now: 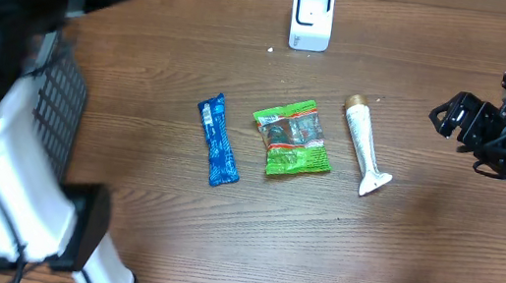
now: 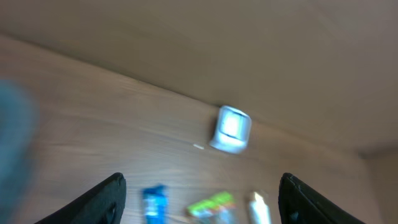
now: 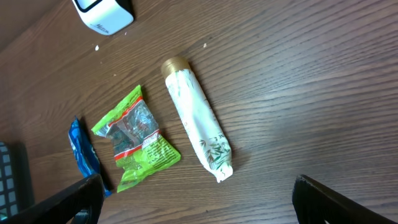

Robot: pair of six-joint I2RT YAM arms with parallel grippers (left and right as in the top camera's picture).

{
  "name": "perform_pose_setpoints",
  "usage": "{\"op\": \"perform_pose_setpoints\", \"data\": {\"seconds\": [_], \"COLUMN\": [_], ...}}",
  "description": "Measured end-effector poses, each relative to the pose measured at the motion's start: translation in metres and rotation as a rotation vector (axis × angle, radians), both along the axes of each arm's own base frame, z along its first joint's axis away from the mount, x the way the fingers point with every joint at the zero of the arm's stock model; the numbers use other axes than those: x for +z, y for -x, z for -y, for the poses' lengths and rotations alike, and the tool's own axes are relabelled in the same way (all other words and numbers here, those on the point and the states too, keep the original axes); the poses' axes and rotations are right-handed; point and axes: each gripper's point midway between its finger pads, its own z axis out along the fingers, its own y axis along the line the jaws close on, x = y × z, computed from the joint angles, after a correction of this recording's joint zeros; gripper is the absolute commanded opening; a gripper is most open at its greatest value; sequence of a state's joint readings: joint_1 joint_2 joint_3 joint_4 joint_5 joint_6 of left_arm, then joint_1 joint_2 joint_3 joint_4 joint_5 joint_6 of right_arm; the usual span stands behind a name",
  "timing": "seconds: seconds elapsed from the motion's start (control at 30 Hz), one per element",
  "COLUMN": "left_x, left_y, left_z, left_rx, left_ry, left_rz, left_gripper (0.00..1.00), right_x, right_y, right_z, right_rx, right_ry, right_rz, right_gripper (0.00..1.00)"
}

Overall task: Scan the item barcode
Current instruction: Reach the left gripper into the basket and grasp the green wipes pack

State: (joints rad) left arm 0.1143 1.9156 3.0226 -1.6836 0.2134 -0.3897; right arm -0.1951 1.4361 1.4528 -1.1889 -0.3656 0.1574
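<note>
On my far left a black mesh basket [image 1: 53,114] sits at the table's [image 1: 437,247] edge, partly hidden by my left arm. My left hand [image 2: 202,205] hangs above the table with its fingers [image 2: 109,199] partly open and nothing between them. Its camera view is blurred.

Three items lie in a row at the middle of the table, none touching the others and none in my grasp. The blue wrapper [image 1: 218,141] is leftmost and lies lengthwise. Just beside it is the green packet [image 1: 292,138]. Well behind the packet, near the far edge, stands the white scanner [image 1: 311,17]. Right of the packet lies the white tube [image 1: 364,145], its gold cap toward the far edge and its flat crimped end toward me.

My right hand [image 3: 199,205] is at the table's right side, well apart from the tube, its fingers [image 3: 336,199] released wide and empty.
</note>
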Motion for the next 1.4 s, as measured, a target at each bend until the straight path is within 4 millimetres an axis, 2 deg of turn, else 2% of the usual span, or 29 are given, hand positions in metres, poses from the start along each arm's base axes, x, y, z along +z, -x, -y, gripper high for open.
{"op": "perform_pose_setpoints", "data": {"seconds": [0.07, 0.2, 0.23, 0.4, 0.47, 0.57, 0.7, 1.03, 1.13, 1.4], "left_x": [-0.002, -0.029, -0.043, -0.104, -0.126, -0.157, -0.206, -0.319, -0.345, -0.389], "left_y": [0.014, 0.042, 0.051, 0.092, 0.104, 0.117, 0.124, 0.141, 0.145, 0.15], "left_z": [-0.035, -0.108, -0.13, -0.214, -0.24, -0.267, -0.285, -0.298, -0.299, -0.305], "left_rx": [0.11, 0.346, 0.418, 0.667, 0.733, 0.797, 0.831, 0.89, 0.881, 0.892], "left_ry": [-0.018, -0.038, -0.037, 0.043, 0.089, 0.15, 0.216, 0.217, 0.193, 0.129], "left_rz": [-0.024, -0.155, -0.21, -0.423, -0.473, -0.524, -0.597, -0.769, -0.793, -0.791], "left_gripper": [0.71, 0.7, 0.69, 0.61, 0.6, 0.61, 0.61, 0.75, 0.84, 0.91], "right_x": [0.0, 0.0, 0.0, 0.0, 0.001, 0.001, 0.001, 0.002, 0.002, 0.002], "right_y": [0.0, 0.0, 0.0, 0.0, 0.0, 0.0, 0.0, 0.0, 0.0, -0.001], "right_z": [0.0, -0.001, -0.001, -0.001, -0.001, -0.002, -0.002, -0.006, -0.006, -0.006], "right_rx": [0.001, 0.002, 0.002, 0.003, 0.004, 0.006, 0.006, 0.016, 0.018, 0.018], "right_ry": [-0.002, -0.002, -0.003, -0.005, -0.008, -0.011, -0.01, -0.031, -0.034, -0.033], "right_rz": [0.0, 0.001, 0.001, 0.002, 0.002, 0.003, 0.003, 0.006, 0.007, 0.009], "right_gripper": [0.97, 0.97, 0.97, 0.97, 0.97, 0.97, 0.97, 0.98, 0.98, 0.98]}}
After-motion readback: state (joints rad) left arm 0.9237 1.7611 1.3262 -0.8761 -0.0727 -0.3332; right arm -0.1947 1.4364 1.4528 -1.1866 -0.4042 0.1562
